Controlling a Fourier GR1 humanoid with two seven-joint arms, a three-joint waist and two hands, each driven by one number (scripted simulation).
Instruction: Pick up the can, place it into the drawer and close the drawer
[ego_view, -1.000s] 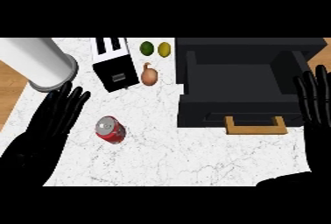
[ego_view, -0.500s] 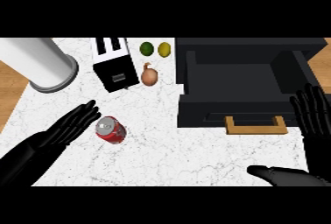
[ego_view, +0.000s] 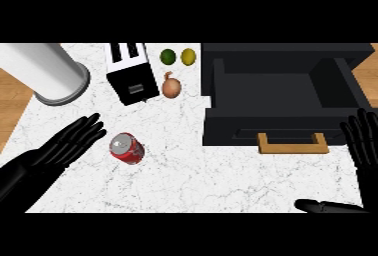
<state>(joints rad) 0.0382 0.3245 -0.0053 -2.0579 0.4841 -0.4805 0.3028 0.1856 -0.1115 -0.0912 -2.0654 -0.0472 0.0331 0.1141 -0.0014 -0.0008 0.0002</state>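
A red can (ego_view: 127, 149) with a silver top stands upright on the white marble counter (ego_view: 192, 175), left of centre. My left hand (ego_view: 70, 145) is flat and open just left of the can, fingertips close to it but apart. The black drawer (ego_view: 277, 95) stands pulled open at the right, its wooden handle (ego_view: 292, 145) facing me, nothing visible inside. My right hand (ego_view: 363, 142) is open at the right edge, fingers up, beside the drawer's front corner.
A white cylinder (ego_view: 40, 70) stands at the back left. A black toaster (ego_view: 131, 72), an onion (ego_view: 171, 87), a lime (ego_view: 168, 56) and a lemon (ego_view: 189, 56) sit behind the can. Wooden floor shows beyond the counter's left edge.
My left hand has pulled down and to the left, ending lower beside the can. My right hand has dropped lower along the right edge. The can has not moved.
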